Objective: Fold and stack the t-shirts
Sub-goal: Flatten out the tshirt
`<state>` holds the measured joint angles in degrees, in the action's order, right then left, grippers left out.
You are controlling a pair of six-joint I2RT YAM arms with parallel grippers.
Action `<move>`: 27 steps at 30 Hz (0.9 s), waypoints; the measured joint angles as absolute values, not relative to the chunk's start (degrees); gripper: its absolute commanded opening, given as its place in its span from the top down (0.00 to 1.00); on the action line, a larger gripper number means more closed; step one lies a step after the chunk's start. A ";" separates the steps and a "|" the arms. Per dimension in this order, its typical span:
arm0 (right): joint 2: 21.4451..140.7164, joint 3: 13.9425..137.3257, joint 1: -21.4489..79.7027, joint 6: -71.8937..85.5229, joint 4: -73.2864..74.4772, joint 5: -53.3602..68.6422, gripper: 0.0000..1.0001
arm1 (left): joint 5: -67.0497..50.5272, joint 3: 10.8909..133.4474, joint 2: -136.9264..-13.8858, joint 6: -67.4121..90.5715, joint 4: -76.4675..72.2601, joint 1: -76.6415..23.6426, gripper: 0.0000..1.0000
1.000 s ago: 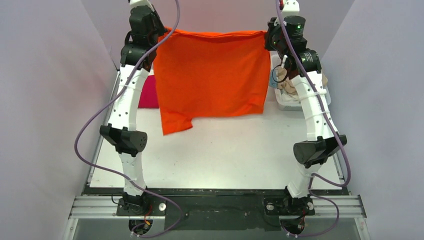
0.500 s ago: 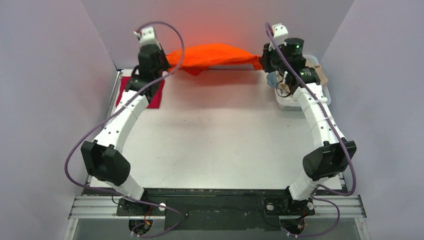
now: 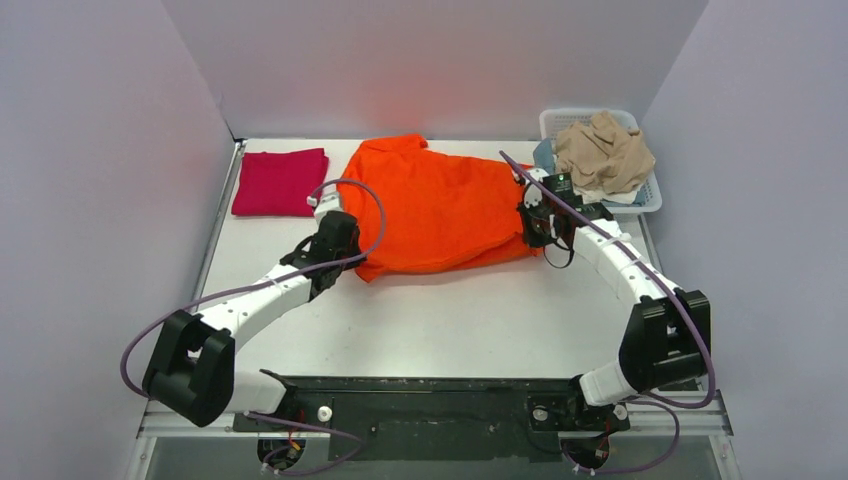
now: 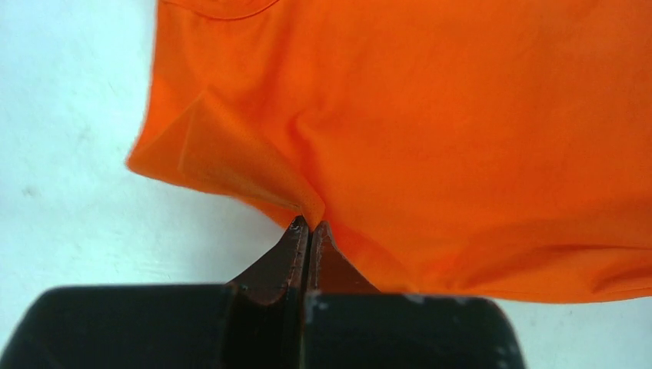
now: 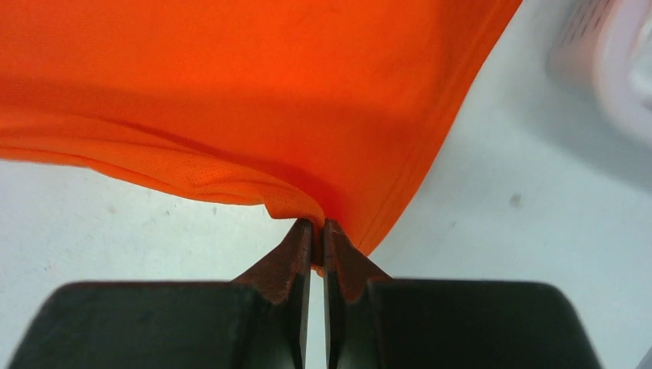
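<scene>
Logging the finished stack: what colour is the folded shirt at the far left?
The folded shirt is crimson, seen best in the top view.

**Legible markings: none found**

No text, label, brand, number or sign can be read in any of the three views. The orange t-shirt (image 3: 440, 205) is seen as plain fabric, with no print made out on it. The folded red shirt (image 3: 280, 180) and the white basket (image 3: 556, 120) are too small in the top view for any marking to be made out.
</scene>
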<state>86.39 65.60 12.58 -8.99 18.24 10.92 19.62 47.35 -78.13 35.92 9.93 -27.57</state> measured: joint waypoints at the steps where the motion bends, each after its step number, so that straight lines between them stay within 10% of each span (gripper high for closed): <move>1: 85.19 63.24 12.86 -7.73 18.22 9.91 1.00 | 19.33 46.26 -77.36 37.01 9.96 -27.97 1.00; 15: 71.53 48.12 18.33 9.43 22.63 -2.00 1.00 | 21.67 35.77 -64.71 53.95 22.26 -40.34 1.00; 19: 69.54 45.25 20.73 16.51 26.41 -4.05 0.92 | 22.02 34.00 -61.63 58.98 26.81 -42.13 0.64; 23: 66.81 41.10 21.41 25.34 32.12 -4.95 0.60 | 19.40 32.01 -60.14 63.26 32.69 -43.86 0.30; 27: 59.57 37.58 22.70 32.77 38.28 -5.96 0.16 | 15.75 31.59 -56.90 66.37 40.88 -48.82 0.22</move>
